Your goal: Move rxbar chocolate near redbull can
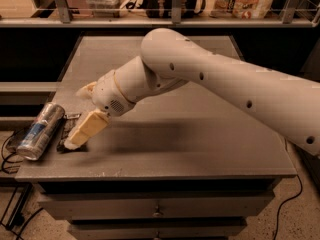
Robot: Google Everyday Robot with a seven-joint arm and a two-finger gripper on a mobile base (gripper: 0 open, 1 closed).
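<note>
Gripper [80,134] sits low at the table's [200,149] near left, over the rxbar chocolate [68,122], just beside the redbull can [41,131] lying on its side. It is wide open, not clenched. Push further left and the can may roll off.

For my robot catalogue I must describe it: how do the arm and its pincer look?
The arm is thick, round and smooth, off-white, with small dark holes along it and a speckled grille near the wrist. No cables show. The pincer, at the left of the table beside the can, is cream-yellow.
</note>
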